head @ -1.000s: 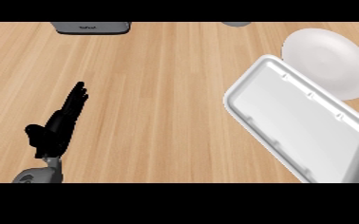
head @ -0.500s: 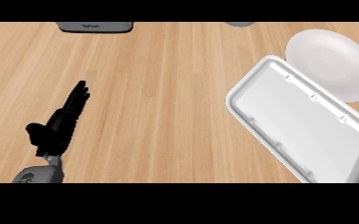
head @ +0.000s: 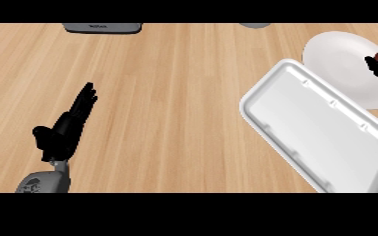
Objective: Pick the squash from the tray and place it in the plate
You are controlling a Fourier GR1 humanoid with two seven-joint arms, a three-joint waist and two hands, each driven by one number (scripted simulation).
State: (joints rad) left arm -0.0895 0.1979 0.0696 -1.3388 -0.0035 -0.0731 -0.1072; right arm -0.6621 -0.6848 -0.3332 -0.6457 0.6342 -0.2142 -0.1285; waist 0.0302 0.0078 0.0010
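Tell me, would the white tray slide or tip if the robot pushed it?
The tray lies flat on the smooth wooden counter, so it would probably slide rather than tip. Its thin raised rim suggests it is light, so a push at one corner might spin it. It could bump the plate beside it.

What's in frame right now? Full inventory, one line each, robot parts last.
Counter: 1, light wood, fills the view.
Tray: 1, white, right side, running off the lower right; nothing visible in it.
Plate: 1, white, far right, just behind the tray.
Grey object: 1, dark grey, top edge at left, cut off.
Second grey object: 1, grey, top edge right of centre, only a sliver shows.
Squash: 1, only a reddish-orange sliver shows at right edge, at the right hand.
Left robot hand: 1, black, lower left, open, fingers straight, resting.
Right robot hand: black sliver at right edge over the plate; fingers' state unclear.
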